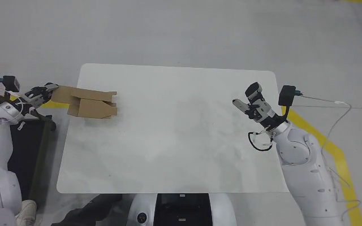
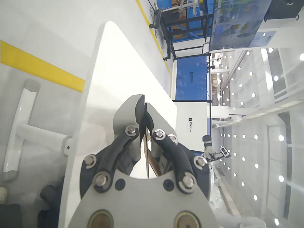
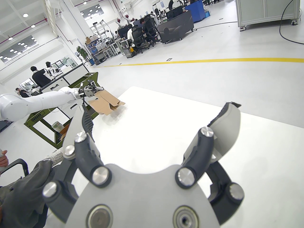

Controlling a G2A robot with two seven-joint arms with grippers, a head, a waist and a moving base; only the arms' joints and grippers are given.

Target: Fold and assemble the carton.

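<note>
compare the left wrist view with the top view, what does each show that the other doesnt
Left wrist view: close up, the carton's thin edge pinched between the shut fingers of the left claw.
Top view: the flattened carton's whole outline with its flaps, one end reaching past the table's left edge, and the right claw plainly open over the table's right side.
Both: the left claw gripping the carton, and the white table.

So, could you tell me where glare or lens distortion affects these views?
Top view: even light, the carton shows plainly at the table edge. Left wrist view: the table glares white; the carton sits edge-on in the left gripper. Right wrist view: the wide lens bends the floor line; glare washes the table around the carton.
</note>
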